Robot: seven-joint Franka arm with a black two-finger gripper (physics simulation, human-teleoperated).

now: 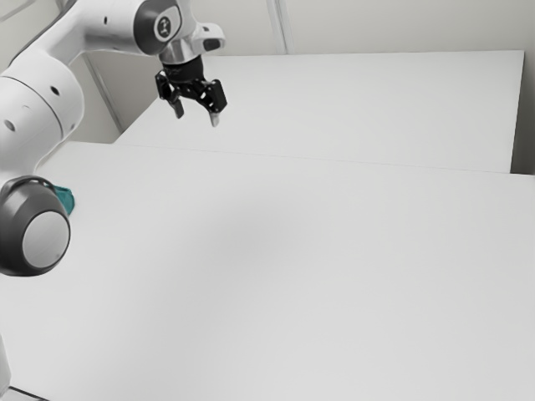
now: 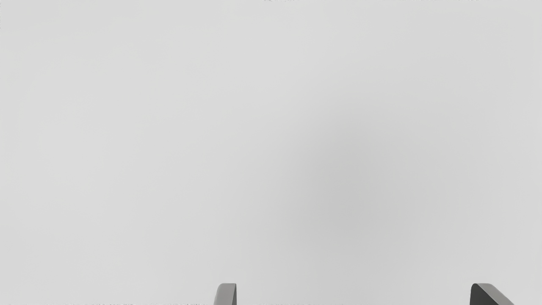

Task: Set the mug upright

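Holding the black two-finger gripper (image 1: 196,116) open and empty above the white table (image 1: 292,276), likely for clearance, while hiding behind the white arm (image 1: 38,109) most of the probable teal mug (image 1: 64,200), near the table's corner toward the exterior view's upper left, obscuring its pose.

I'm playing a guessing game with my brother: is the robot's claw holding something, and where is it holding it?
Nothing is held: the claw is open, with empty space between its fingers.

Unreadable round emblem (image 1: 165,27) on arm (image 1: 109,23)
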